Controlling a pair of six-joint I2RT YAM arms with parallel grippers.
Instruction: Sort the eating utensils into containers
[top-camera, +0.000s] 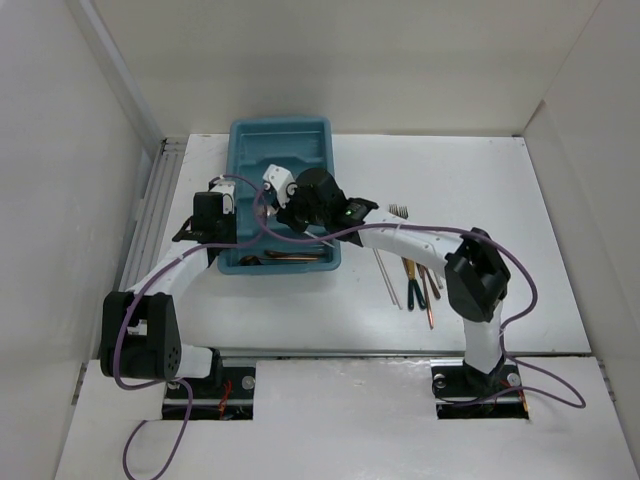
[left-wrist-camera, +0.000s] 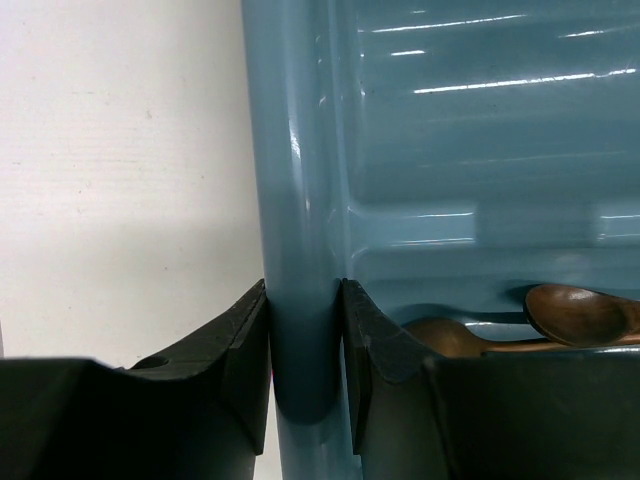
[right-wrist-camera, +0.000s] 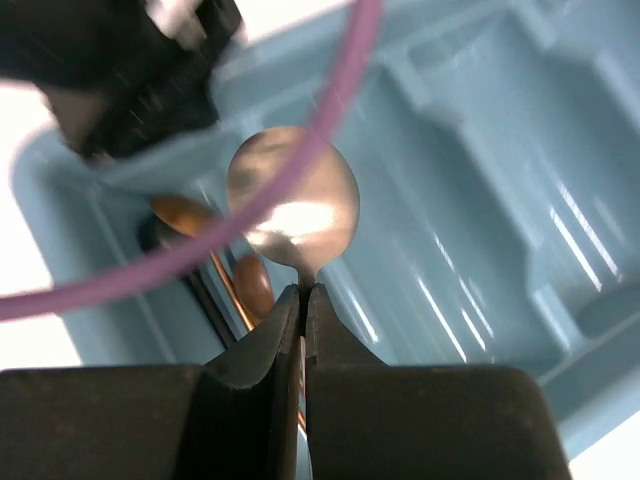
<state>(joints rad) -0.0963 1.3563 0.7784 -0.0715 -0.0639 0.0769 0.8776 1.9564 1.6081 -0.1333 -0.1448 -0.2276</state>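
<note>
Right end effector (right-wrist-camera: 302, 300) pinches the silver spoon (right-wrist-camera: 315, 225) by its neck over the tray (right-wrist-camera: 480, 200). Left end effector (left-wrist-camera: 305, 330) clamps the tray rim. Watch your purple cable (right-wrist-camera: 130, 282) across the bowl: it could snag the spoon on release.

The cutlery tray (top-camera: 280, 130) lies on the far-left part of the desk (top-camera: 500, 190). The left gripper (left-wrist-camera: 305, 300) straddles the tray's left rim, one finger outside and one inside. Beside it, spoons (left-wrist-camera: 585, 315) lie in the nearest compartment. The right gripper (right-wrist-camera: 303, 300) hangs over the tray, its fingers pinching the neck of a round-bowled spoon (right-wrist-camera: 292, 205) above those spoons, with a cable (right-wrist-camera: 362, 30) crossing before it. Loose utensils (top-camera: 412, 280) lie on the desk right of the tray, with a fork (top-camera: 398, 210) behind them.
</note>
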